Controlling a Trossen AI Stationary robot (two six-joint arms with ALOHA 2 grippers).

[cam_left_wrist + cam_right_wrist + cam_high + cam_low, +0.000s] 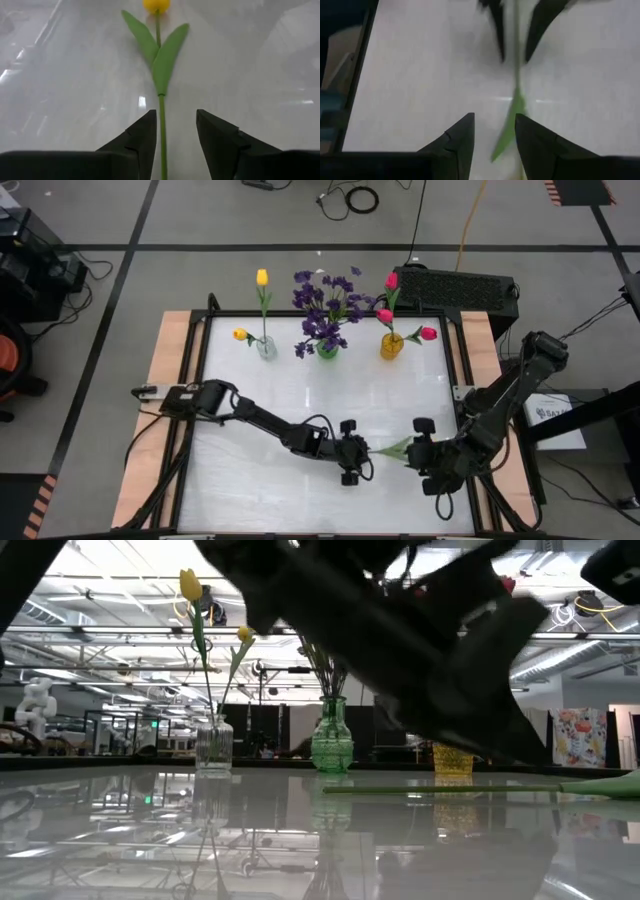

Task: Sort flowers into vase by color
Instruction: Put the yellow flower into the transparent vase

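— So, where's your yellow tulip [156,5]?

— Flat on the desk [300,395], right of the middle, stem pointing at the left end effector [358,460] and bud toward the right end effector [428,455].

— Who's nearer?

— Both are. Your left fingers [145,135] are spread with the stem running between them, not pinched. Your right fingers [462,137] are apart over a leaf; whether they grip it, I can't tell.

— Its look?

— Thin green stem, two long leaves, small yellow bud.
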